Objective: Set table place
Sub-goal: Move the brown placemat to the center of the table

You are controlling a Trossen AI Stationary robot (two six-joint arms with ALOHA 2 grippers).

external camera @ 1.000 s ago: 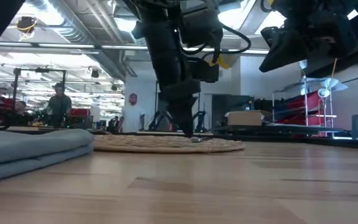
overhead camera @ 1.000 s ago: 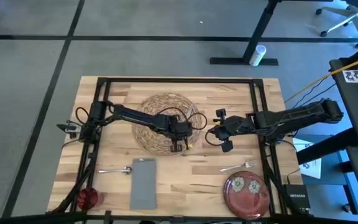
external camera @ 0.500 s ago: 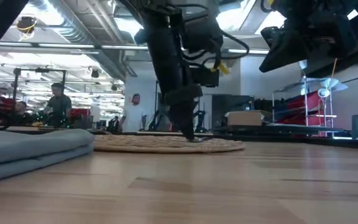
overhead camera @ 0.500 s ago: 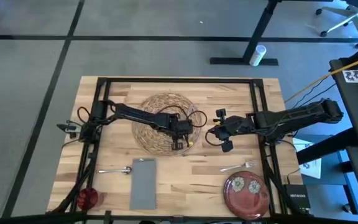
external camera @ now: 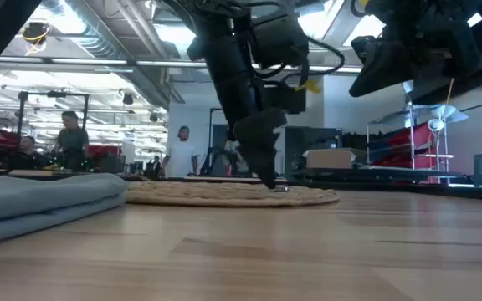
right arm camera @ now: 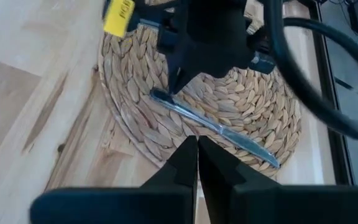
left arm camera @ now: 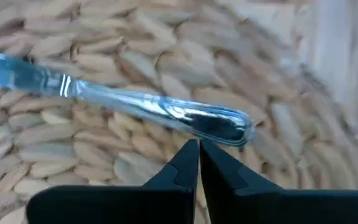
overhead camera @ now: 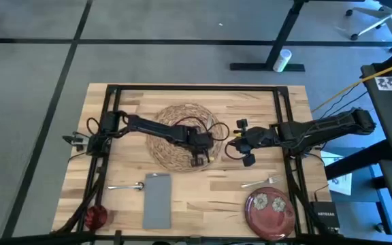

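We see the left gripper (overhead camera: pixel 197 160) low over the woven mat (overhead camera: pixel 172 139), at the mat's edge nearest the plate (overhead camera: pixel 271 211); its fingers (left arm camera: pixel 185 163) are pressed together and hold nothing; a silver knife (right arm camera: pixel 213 127) lies flat on the mat, its handle end just beyond those fingertips. The right gripper (overhead camera: pixel 240 148) hangs above the table (overhead camera: pixel 216 187) beside the mat, fingers closed and empty. From the mat, the napkin (overhead camera: pixel 156 201), spoon (overhead camera: pixel 126 186) and red cup (overhead camera: pixel 95 216) lie toward the near edge; fork (overhead camera: pixel 260 182) beside the plate.
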